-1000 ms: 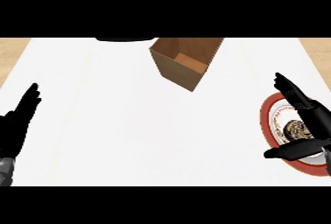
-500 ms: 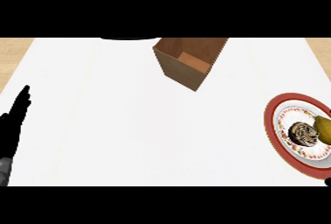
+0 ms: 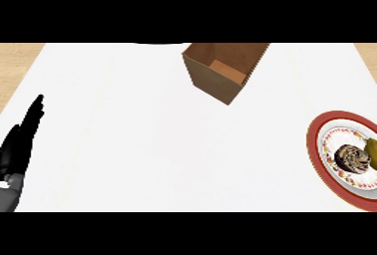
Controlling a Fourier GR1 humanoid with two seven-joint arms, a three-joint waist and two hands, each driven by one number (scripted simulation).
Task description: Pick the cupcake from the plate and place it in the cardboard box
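1. While my left hand rests at the left edge of the head view, its fingers stand straight and together, tips pointing toward the far side of the counter, holding nothing.
2. Below it a bit of my grey forearm shows at the lower left corner.
3. My right hand shows nowhere in the view, so I can say nothing of its fingers.
4. The cupcake sits on the plate, a dark brown swirled round on the plate's white middle.
5. The plate has a red rim with a patterned ring inside it, and it lies at the right edge of the view, partly cut off there.
6. Just beside the cupcake, on its right and touching or nearly touching it, lies a yellow-green piece of food, also partly cut off by the edge.
7. The cupcake is well apart from my left hand, with the whole white width of the counter between them.
8. The cardboard box stands at the far middle of the counter, open at the top, its brown inside showing.
9. The box lies between my left hand and the plate as seen across the view, but farther away than both, and it touches neither.
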